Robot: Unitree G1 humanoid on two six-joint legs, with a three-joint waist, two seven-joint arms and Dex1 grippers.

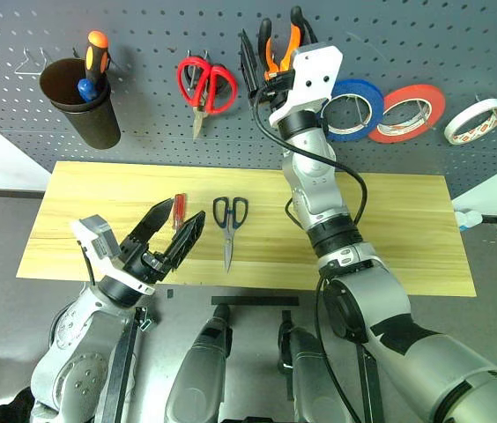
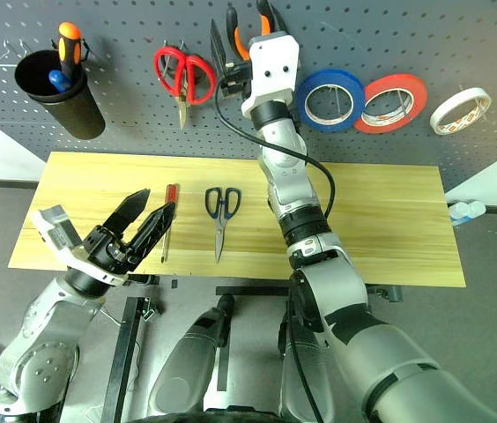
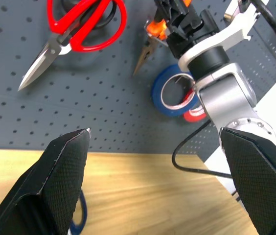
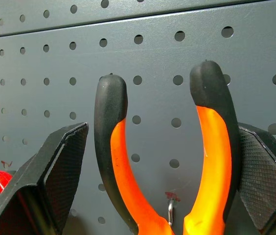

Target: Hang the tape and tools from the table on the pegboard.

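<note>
1. We took the pegboard [image 1: 143, 132] as our landmark. The pliers [image 4: 162, 161] were already up against it, their orange-and-black handles pointing upward, and a thin hook showed between the handles in the right wrist view. We could not tell whether the pliers hung fully on that hook.

2. The right pincer [image 1: 277, 44] stood wide around the pliers, one finger outside each handle. The right finger seemed to touch its handle and the left one stood apart, so we judged that it was not squeezing them.

3. Below the pegboard, on the tabletop [image 1: 407, 229], lay the red-handled screwdriver [image 1: 178, 210] and just beside it the dark-handled scissors [image 1: 229, 227], blades pointing toward the near edge.

4. The left pincer [image 1: 171, 231] hovered wide and empty over the near edge of the tabletop, close to the screwdriver.

5. The whitish tape [image 1: 476, 121] was already on the pegboard, to the right of the red tape roll [image 1: 407, 113] and the blue tape roll [image 1: 352, 109].

6. We judged the screwdriver to be light, stiff and thin. It could roll easily, so the handle was the best place to grip it, across its width.

7. We judged the scissors stiff but loose at the pivot. Gripping near the pivot would leave the finger loops free for a hook.
</note>
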